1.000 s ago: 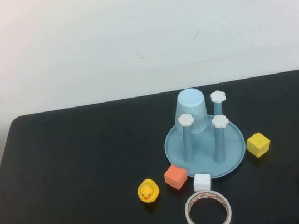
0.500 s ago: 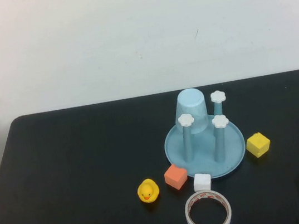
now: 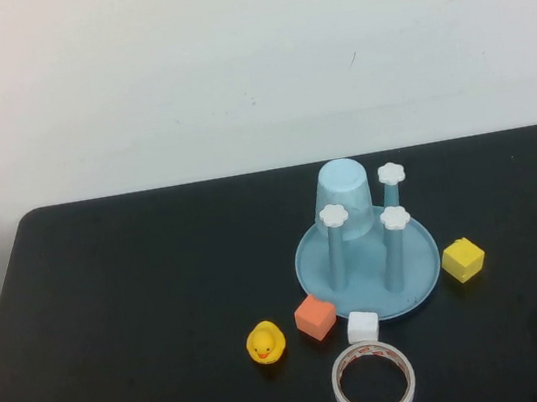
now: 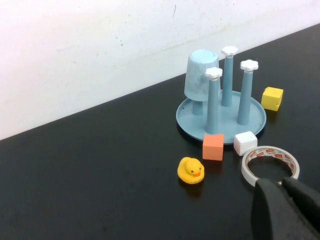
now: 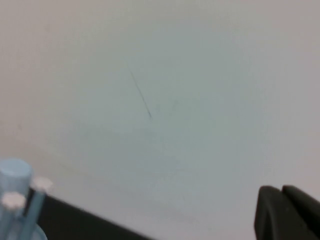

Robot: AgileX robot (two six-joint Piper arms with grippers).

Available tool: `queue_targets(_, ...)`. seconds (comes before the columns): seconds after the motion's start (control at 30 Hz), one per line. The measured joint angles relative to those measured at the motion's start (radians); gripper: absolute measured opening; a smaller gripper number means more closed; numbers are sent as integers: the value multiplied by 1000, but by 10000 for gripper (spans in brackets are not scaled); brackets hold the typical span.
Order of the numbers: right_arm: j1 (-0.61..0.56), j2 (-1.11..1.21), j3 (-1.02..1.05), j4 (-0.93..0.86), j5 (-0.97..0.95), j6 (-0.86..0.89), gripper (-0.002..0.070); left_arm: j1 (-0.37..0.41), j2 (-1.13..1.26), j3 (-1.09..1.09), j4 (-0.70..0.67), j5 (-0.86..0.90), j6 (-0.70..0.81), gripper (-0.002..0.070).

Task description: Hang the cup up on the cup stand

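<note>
Both claws are seen closed and empty: left claw (image 4: 284, 186) high over the counter (image 3: 143, 311), right claw (image 5: 282, 192) raised, with the inverted cup (image 3: 345, 198) hung on the cup stand (image 3: 416, 275) beyond them.

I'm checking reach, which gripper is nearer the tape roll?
Left. The left gripper, shut, is held high over the counter, with the tape roll in its view. The right gripper, also shut, faces the wall, with the roll outside its view.
</note>
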Motion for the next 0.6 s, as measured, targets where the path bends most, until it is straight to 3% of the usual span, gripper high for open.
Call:
queue_targets(0.07, 0, -2, 65, -103, -67, 134, 0, 0, 0, 0, 0, 0, 0, -1)
queue_targets(0.2, 0, -25, 182, -560, -113, 742, 0, 0, 0, 0, 0, 0, 0, -1)
queue_targets(0.3, 0, -28, 203, -740, -40, 1029, 0, 0, 0, 0, 0, 0, 0, -1)
queue_targets(0.4, 0, -28, 203, -785, 81, 1077, 0, 0, 0, 0, 0, 0, 0, -1)
queue_targets(0.6, 0, -28, 204, -816, 203, 1013, 0, 0, 0, 0, 0, 0, 0, -1)
